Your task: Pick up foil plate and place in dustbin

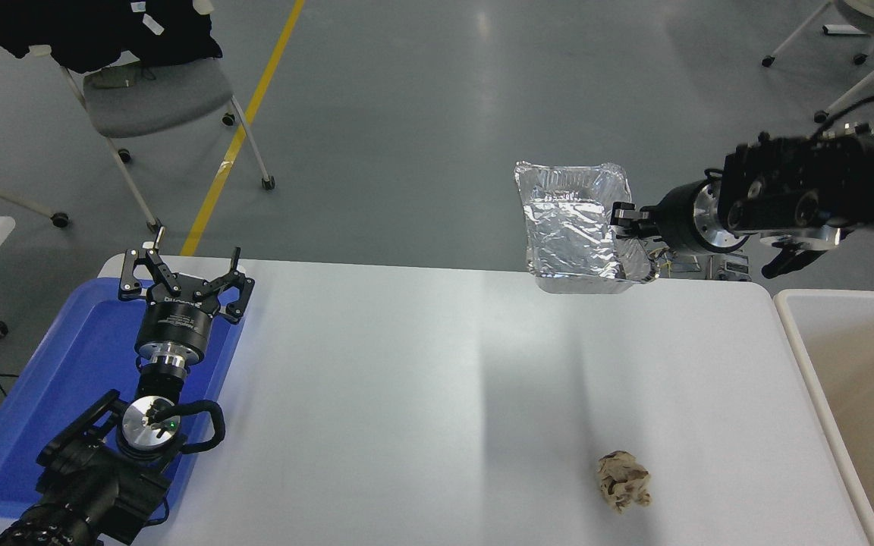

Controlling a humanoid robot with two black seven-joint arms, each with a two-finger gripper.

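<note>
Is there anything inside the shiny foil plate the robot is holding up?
No, the foil plate looks empty, only crinkled silver foil inside. The right hand grips its right rim and hides a small strip there.

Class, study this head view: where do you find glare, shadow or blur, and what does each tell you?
Head view: glare streaks the grey floor; the foil plate glints, crinkles sharp. A broad soft shadow band crosses the white table below the lifted plate. The right hand and its arm look slightly blurred; the parked left hand is crisp.
</note>
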